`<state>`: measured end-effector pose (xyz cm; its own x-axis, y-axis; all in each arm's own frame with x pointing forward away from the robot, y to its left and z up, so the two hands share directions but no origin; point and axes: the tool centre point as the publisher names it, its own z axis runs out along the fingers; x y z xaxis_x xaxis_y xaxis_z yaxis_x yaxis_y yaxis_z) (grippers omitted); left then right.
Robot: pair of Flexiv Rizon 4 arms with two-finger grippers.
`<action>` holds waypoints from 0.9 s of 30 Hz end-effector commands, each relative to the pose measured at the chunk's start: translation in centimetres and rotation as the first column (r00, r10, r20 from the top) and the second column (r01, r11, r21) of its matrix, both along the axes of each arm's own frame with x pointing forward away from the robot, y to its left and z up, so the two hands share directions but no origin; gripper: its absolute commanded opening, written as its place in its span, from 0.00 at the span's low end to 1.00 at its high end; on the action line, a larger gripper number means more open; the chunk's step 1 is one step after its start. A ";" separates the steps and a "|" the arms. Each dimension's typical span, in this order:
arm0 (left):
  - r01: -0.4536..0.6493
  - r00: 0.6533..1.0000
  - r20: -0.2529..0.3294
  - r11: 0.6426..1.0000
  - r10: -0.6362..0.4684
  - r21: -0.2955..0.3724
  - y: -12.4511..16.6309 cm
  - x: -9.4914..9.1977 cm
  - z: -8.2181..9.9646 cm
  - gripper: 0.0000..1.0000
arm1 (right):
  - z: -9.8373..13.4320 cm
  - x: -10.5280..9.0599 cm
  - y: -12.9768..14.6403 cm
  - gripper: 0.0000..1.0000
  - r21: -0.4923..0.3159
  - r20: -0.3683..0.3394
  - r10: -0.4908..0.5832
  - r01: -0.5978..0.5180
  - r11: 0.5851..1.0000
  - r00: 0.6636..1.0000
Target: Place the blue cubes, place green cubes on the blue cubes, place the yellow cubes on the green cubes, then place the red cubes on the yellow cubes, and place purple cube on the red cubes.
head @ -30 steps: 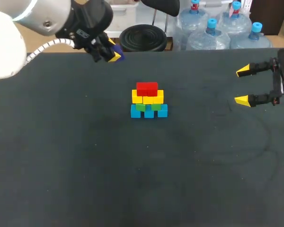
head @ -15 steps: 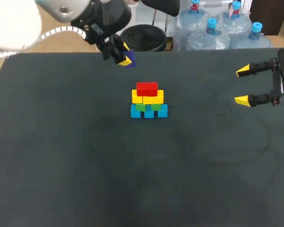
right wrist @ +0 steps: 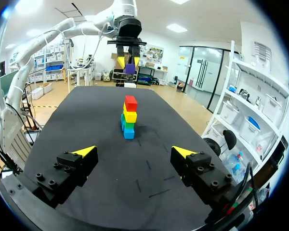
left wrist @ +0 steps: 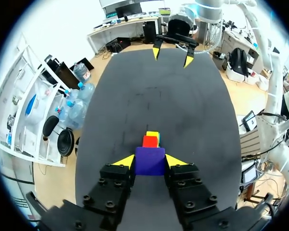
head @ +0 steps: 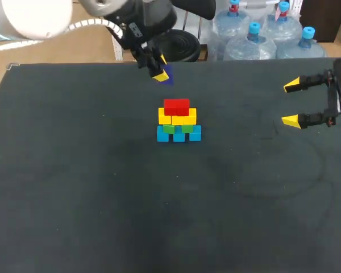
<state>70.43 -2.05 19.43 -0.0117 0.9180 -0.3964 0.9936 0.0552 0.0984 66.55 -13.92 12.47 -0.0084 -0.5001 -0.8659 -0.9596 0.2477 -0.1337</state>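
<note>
A stack of cubes stands mid-table: blue cubes [head: 179, 134] at the bottom, green cubes [head: 177, 129] on them, yellow cubes [head: 177, 118] above, red cubes [head: 177, 106] on top. My left gripper [head: 160, 73] hangs above the table behind and left of the stack, shut on the purple cube [head: 166, 77]. In the left wrist view the purple cube [left wrist: 150, 160] sits between the yellow tips, with the red cubes [left wrist: 150, 141] just ahead. My right gripper [head: 292, 102] stands open at the table's right side, empty; the stack [right wrist: 129, 117] lies ahead of it.
The black table [head: 102, 199] carries nothing else besides the stack. Wide bare surface lies in front of and to both sides of the stack.
My left arm has carried the purple cube rightward along the table's back edge, closer to the stack. The right arm has kept still.
</note>
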 end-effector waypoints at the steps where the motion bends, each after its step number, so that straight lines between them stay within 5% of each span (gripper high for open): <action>1: -0.002 1.000 -0.010 1.000 0.002 0.026 -0.5 0.6 -0.5 0.00 | -0.1 0.1 0.1 1.00 0.001 0.001 0.000 0.000 1.000 1.000; 27: 0.015 0.999 -0.034 1.000 -0.015 0.010 -2.2 -0.1 -3.0 0.00 | -0.1 0.1 0.1 1.00 0.001 0.001 0.000 0.000 1.000 1.000</action>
<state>70.24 -4.20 16.72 -0.0134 0.9235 -0.3834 0.9971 0.0411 0.0641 66.55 -13.92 12.47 -0.0084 -0.5001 -0.8659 -0.9596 0.2477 -0.1337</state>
